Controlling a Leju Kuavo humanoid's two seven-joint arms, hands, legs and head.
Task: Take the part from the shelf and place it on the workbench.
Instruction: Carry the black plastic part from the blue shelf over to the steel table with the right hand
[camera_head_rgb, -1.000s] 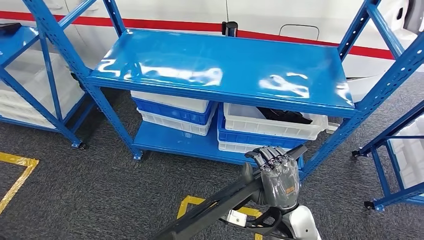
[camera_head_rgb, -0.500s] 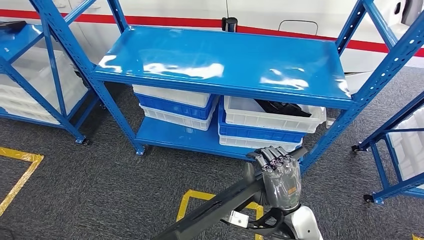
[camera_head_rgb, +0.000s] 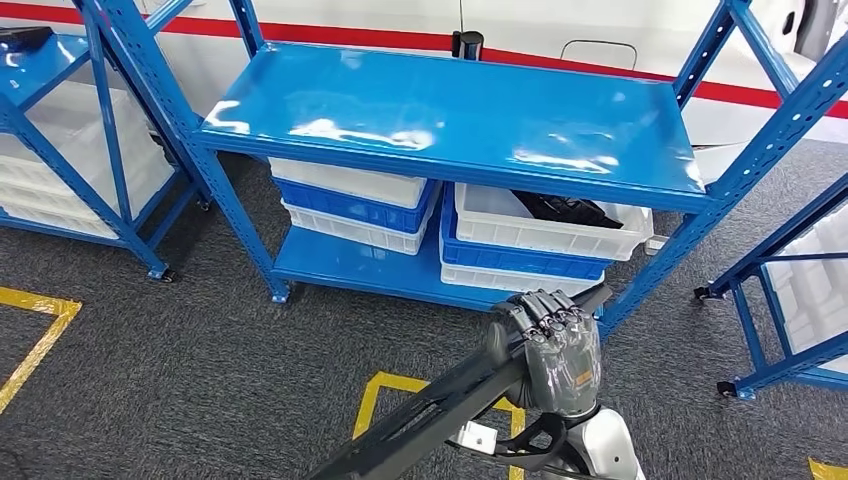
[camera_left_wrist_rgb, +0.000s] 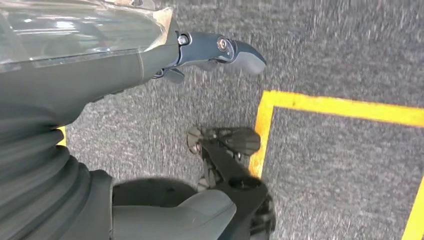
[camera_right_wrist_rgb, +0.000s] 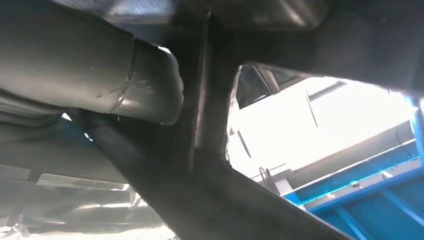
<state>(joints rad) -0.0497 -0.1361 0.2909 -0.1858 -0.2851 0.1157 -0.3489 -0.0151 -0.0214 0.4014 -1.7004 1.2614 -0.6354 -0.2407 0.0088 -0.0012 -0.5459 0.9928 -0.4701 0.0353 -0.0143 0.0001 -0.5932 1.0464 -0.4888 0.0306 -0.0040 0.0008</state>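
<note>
While I watched through the head view, my right hand (camera_head_rgb: 553, 350) was clenched around the part (camera_head_rgb: 440, 410), a long black bar slanting down from the fist toward my body, held in the air in front of the blue shelf (camera_head_rgb: 450, 110) and apart from it. Under the shelf's top deck, stacked white and blue bins (camera_head_rgb: 350, 205) sat on the lower deck, and one white bin (camera_head_rgb: 545, 232) to their right held something dark. On the carpet just before the shelf ran yellow floor tape (camera_head_rgb: 385, 392). From the left wrist view, my left hand (camera_left_wrist_rgb: 150, 75) hung over the carpet with nothing in it, its thumb (camera_left_wrist_rgb: 235, 50) stretched out straight. From the right wrist view, the part was pressed close against the lens, with a blue shelf frame beyond it.
</note>
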